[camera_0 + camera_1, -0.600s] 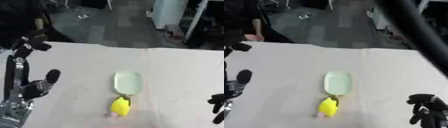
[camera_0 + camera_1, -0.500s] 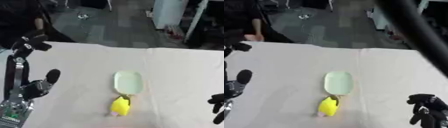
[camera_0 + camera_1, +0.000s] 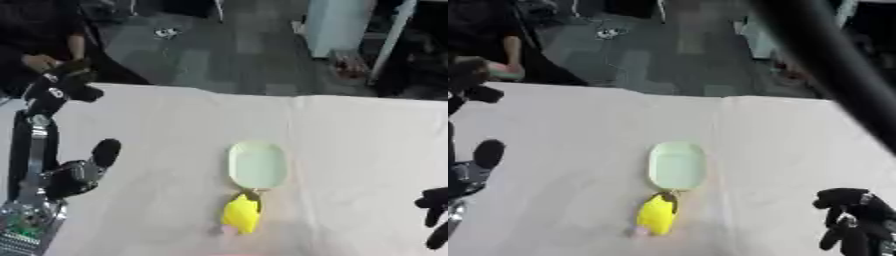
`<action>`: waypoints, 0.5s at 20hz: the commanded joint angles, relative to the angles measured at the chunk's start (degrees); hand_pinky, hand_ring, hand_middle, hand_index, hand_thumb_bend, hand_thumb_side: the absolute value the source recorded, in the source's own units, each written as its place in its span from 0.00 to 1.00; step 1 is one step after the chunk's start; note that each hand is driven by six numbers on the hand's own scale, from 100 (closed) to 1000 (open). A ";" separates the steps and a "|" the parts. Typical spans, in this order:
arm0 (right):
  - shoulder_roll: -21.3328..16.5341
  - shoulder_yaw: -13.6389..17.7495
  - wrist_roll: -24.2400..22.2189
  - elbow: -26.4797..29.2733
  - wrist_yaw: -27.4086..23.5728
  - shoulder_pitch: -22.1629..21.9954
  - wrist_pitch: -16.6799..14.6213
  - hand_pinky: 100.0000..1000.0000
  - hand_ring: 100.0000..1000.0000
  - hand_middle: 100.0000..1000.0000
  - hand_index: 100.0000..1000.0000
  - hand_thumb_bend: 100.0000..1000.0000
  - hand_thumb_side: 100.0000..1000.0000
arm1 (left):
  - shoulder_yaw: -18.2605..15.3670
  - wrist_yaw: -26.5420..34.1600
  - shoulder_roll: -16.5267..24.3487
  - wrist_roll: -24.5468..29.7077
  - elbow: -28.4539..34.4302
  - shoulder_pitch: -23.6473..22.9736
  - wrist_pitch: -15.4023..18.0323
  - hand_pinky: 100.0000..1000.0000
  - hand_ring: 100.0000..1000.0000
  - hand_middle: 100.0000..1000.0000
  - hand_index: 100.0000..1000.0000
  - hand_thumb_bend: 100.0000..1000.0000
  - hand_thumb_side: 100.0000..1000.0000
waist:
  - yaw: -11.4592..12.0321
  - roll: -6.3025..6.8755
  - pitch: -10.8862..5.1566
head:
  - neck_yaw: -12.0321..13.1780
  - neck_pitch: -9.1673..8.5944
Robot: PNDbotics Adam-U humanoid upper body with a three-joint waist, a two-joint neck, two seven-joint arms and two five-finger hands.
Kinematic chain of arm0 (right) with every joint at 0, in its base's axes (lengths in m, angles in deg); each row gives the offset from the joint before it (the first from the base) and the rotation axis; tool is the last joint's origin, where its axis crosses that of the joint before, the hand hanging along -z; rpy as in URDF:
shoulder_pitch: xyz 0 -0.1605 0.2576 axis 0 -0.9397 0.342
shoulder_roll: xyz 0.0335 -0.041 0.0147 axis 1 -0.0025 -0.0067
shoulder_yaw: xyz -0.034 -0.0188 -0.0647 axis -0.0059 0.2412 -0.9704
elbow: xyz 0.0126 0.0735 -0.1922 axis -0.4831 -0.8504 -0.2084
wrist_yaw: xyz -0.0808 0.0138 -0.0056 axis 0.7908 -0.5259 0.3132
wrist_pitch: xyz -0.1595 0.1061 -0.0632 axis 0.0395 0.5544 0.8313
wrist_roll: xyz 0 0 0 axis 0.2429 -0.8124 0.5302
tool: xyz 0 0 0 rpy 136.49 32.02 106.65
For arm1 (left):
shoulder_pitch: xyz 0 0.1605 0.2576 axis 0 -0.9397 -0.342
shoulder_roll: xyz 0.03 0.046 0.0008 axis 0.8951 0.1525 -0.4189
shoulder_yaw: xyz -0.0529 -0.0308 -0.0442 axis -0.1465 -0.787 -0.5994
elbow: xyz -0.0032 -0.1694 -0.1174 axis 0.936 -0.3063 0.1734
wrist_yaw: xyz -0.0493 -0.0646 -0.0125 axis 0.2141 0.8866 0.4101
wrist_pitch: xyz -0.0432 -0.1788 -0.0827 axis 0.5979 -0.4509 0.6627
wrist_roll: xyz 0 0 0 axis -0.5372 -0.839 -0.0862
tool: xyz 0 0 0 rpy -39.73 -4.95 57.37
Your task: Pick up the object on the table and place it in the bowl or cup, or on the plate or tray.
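A: You're hovering both robot hands wide of the bench (image 3: 157, 125); the yellow toy (image 3: 241, 216) is lying just below the pale rounded-square tray (image 3: 258, 165), touching its near rim.

B: Right robot hand (image 3: 852, 215), fingers drooping, nothing held; left robot hand (image 3: 74, 175) relaxed. Approach across the toy's long axis, which is pointing toward the tray.

A yellow object (image 3: 241, 216) lies on the bench (image 3: 157, 130), just below a pale green tray (image 3: 257, 165). My left hand (image 3: 70, 170) rests open at the left edge, well apart from both.

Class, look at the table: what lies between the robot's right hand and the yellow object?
Only bare tablecloth shows between the right hand and the yellow object, clearest in the right eye view.
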 commanded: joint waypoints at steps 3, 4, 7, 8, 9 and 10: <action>-0.68 0.90 0.71 0.78 -0.30 0.60 0.25 0.15 0.43 0.53 0.23 0.03 0.97 | 2.47 -5.27 2.47 5.07 0.91 0.15 -2.09 0.53 0.58 0.79 0.80 0.46 0.89 | -0.37 0.10 -0.17 | 0.06 -0.16; -0.76 1.19 0.90 0.78 -0.57 0.68 0.31 0.15 0.43 0.53 0.23 0.03 0.97 | 4.01 -5.94 2.94 8.02 0.91 -0.01 -2.57 0.53 0.58 0.79 0.80 0.46 0.89 | -0.54 0.09 -0.17 | 0.06 -0.11; -1.12 1.71 1.03 0.78 -1.31 0.82 0.16 0.15 0.43 0.53 0.23 0.03 0.96 | 7.65 -7.67 5.17 16.36 0.91 0.11 -2.83 0.56 0.61 0.79 0.80 0.43 0.91 | -0.96 0.21 -0.23 | 0.38 -0.07; -1.20 1.84 0.99 0.78 -1.49 0.83 0.09 0.15 0.43 0.53 0.23 0.03 0.96 | 8.61 -8.34 6.20 18.36 0.91 0.38 -2.38 0.56 0.61 0.79 0.80 0.43 0.91 | -1.05 0.24 -0.25 | 0.47 -0.03; -1.27 1.93 0.93 0.78 -1.64 0.83 0.04 0.15 0.43 0.53 0.23 0.03 0.96 | 9.36 -9.04 7.21 19.93 0.91 0.71 -1.88 0.57 0.63 0.78 0.79 0.42 0.92 | -1.14 0.29 -0.27 | 0.54 0.01; -1.32 1.97 0.85 0.78 -1.77 0.82 0.00 0.15 0.43 0.53 0.23 0.03 0.96 | 10.11 -9.70 8.30 21.27 0.91 1.08 -1.34 0.57 0.63 0.78 0.79 0.42 0.92 | -1.20 0.31 -0.28 | 0.61 0.03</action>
